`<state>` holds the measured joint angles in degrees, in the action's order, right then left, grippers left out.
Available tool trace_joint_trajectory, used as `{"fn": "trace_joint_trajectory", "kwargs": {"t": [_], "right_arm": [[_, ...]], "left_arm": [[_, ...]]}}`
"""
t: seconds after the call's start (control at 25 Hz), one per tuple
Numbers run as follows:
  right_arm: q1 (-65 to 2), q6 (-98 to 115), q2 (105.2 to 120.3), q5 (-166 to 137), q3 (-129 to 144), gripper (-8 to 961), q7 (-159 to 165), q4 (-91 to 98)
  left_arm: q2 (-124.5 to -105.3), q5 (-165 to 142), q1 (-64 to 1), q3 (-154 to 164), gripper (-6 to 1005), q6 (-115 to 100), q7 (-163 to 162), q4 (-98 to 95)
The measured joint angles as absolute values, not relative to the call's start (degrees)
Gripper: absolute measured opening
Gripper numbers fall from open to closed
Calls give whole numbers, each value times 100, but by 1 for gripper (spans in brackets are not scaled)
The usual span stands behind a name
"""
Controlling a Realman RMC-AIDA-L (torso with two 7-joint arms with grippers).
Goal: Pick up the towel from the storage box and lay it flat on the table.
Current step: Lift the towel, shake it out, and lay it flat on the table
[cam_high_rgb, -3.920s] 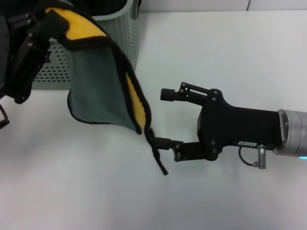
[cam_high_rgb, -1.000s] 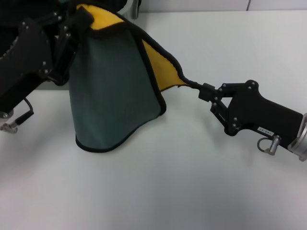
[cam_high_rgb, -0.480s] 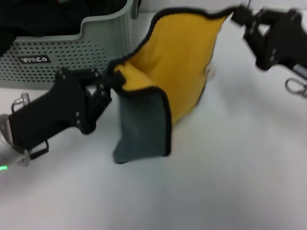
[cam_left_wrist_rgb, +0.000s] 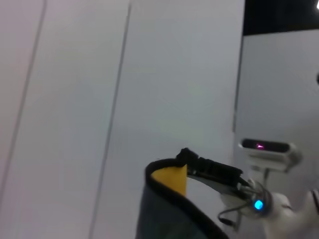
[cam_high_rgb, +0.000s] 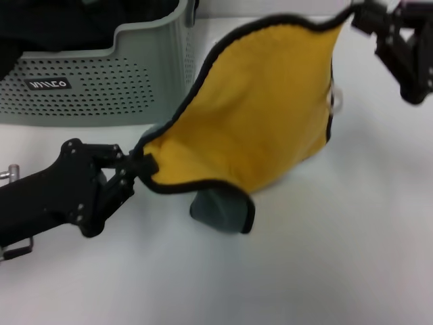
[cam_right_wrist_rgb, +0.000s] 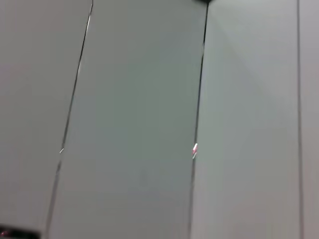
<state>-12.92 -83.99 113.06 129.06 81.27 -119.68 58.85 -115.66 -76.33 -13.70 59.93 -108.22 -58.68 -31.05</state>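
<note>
The towel (cam_high_rgb: 257, 115) hangs stretched between my two grippers above the table (cam_high_rgb: 325, 271), yellow side up, with black edging and a small white tag at its right edge. A grey-green fold (cam_high_rgb: 220, 210) droops from it onto the table. My left gripper (cam_high_rgb: 139, 166) is shut on the towel's near left corner. My right gripper (cam_high_rgb: 362, 17) is shut on the far right corner at the top of the head view. The storage box (cam_high_rgb: 115, 74) stands at the back left. The left wrist view shows a towel corner (cam_left_wrist_rgb: 167, 181) and the other arm's gripper (cam_left_wrist_rgb: 214, 172).
Black fabric (cam_high_rgb: 61, 20) lies inside the storage box. The box's dark label (cam_high_rgb: 47, 84) faces me. The right wrist view shows only pale wall panels (cam_right_wrist_rgb: 149, 119).
Both grippers have spread the towel wider. The left gripper moved down toward the front with its corner, the right one further to the back right. More yellow shows and the grey-green fold sank.
</note>
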Motion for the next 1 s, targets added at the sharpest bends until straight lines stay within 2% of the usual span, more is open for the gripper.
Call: {"fn": "trace_joint_trajectory", "kwargs": {"t": [0.12,0.4,0.64,0.76,0.88,1.0], "right_arm": [[-974,-8542,11377,12091,7818,10,-11177,6517],[-48,-9294,11388,11485,7445,13,-10005,8239],[94,-10226,11390,11584,7302,15,-9210,8688],[193,-10338,11377,11715,7421,17,-8992,8844],[326,-10401,11319,12001,7621,18,-8971,8816],[414,-10427,11256,12233,7744,19,-9011,8655]], "left_arm": [[-11547,-7967,-1208,5991,40,-10961,-6358,-3806],[-11543,-8355,-715,5989,40,-11457,-7801,-5890],[-11521,-8214,-568,6262,40,-11667,-9112,-6973],[-11310,-7766,-391,6932,40,-11676,-9493,-7541],[-10879,-7009,33,7729,40,-11682,-9506,-8231],[-10725,-6667,370,7830,40,-11683,-9465,-8591]]}}
